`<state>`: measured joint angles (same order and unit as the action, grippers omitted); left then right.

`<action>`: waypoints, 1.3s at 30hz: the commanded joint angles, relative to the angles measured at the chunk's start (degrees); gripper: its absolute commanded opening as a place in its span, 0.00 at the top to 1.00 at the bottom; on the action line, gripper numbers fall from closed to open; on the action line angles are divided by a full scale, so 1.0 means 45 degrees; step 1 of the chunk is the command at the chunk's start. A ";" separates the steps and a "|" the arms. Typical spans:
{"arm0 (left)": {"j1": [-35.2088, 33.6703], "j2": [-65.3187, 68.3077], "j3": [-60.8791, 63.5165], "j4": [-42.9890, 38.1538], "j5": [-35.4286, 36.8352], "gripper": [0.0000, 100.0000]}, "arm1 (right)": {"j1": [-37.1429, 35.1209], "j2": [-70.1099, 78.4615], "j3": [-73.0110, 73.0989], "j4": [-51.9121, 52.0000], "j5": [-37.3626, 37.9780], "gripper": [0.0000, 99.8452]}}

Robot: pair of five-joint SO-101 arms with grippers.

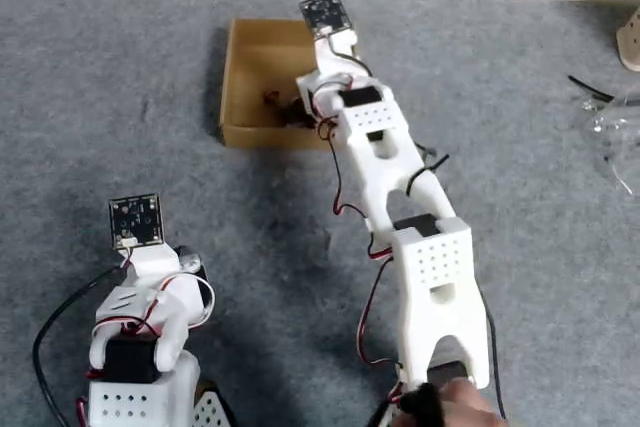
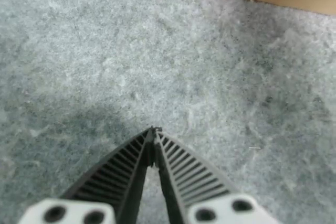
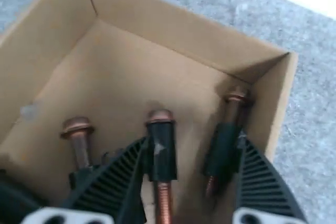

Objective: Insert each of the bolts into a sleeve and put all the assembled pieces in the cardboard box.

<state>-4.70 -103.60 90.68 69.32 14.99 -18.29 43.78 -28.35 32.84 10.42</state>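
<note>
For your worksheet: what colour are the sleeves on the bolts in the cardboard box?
Black cylindrical sleeves, clearest in the right wrist view.

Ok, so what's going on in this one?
The right hand is open and low inside the cardboard box, with its arm stretched out over the table. Three sleeved bolts are in the box: that one and another between the hand's open fingers, and a third just outside them. The left hand is shut on nothing, over the grey table short of the box.
</note>
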 commanded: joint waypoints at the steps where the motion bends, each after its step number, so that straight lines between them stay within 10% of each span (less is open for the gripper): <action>1: -0.0088 0.0049 -0.0068 -0.0254 -0.0156 0.99 | 0.0537 -0.1045 -0.0811 0.0733 0.0039 0.76; 39: -0.0088 0.0049 -0.0147 -0.0156 -0.0156 0.99 | -0.0498 -1.2708 -0.0889 1.2063 -0.2852 0.76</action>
<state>-4.70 -103.60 90.68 69.32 14.99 -19.78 -8.26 -29.93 84.62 -1.89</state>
